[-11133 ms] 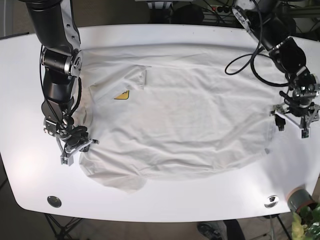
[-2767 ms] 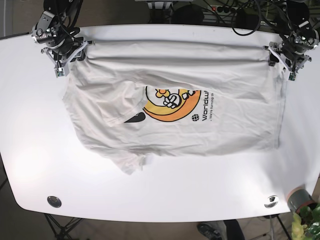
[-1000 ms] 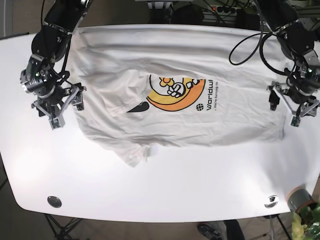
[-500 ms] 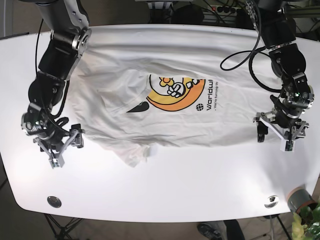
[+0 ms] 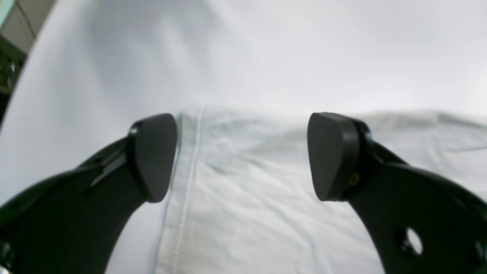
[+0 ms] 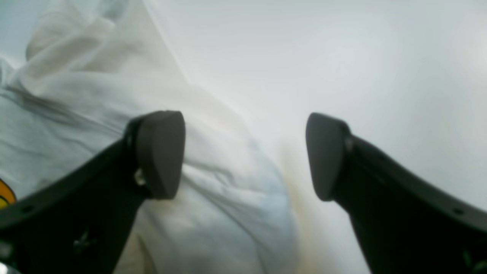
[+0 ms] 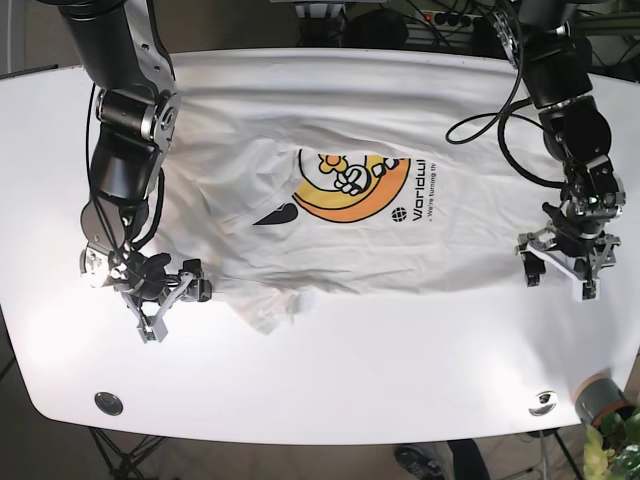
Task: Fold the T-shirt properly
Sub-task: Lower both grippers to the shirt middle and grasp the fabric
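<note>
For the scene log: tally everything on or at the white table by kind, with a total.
T-shirts: 1, T-shirt, print side up
Grippers: 2, left gripper and right gripper, both open at the shirt's near edge
Round metal fittings in the table: 2, one and another
Total: 5

Bright even light, soft wrist views, faint shadows

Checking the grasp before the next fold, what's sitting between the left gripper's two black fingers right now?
In the left wrist view, the open left gripper hovers empty above the white T-shirt: its stitched hem corner and wrinkled cloth lie below the fingers, with bare white table beyond.
</note>
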Robot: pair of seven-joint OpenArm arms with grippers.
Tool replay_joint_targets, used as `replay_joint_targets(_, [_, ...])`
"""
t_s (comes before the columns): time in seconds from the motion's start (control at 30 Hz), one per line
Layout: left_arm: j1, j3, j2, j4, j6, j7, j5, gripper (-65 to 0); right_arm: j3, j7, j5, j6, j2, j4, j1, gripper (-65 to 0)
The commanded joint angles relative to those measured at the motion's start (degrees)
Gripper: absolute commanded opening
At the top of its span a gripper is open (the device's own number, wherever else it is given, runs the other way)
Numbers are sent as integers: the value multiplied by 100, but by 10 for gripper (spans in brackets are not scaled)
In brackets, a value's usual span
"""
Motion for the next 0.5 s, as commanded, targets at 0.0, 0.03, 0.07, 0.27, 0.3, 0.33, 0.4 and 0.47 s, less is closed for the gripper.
replay_joint_targets(0.0, [-176,-44,-121,-43,23,-177,-38,-146,-5,134,68,10,-104,89,178,-176])
replay_joint_targets(0.03, [-220,-44,-121,-69,23,-177,-38,-146,-5,125,76,10,-104,89,134,-176])
replay_joint_targets(0.07, [-290,-53,-121,-131,23,-177,-38,-146,-5,125,94,10,-122,106,55,-176])
replay_joint_targets(0.27, [-563,-53,-129,-527,23,-177,-38,-146,-5,134,68,10,-297,124,-173,-178])
replay_joint_targets(0.3, [-624,-53,-138,-614,23,-177,-38,-146,-5,151,76,10,-315,124,-226,-178])
replay_joint_targets(0.33, [-730,-36,-191,-755,23,-177,-38,-146,4,169,68,10,-315,124,-253,-178])
replay_joint_targets(0.4, [-870,-18,-217,-992,23,-221,-38,-146,-5,186,85,10,-324,124,-253,-182])
replay_joint_targets(0.47, [-1020,-18,-235,-1309,23,-388,-38,-144,-5,204,76,10,-324,124,-253,-228])
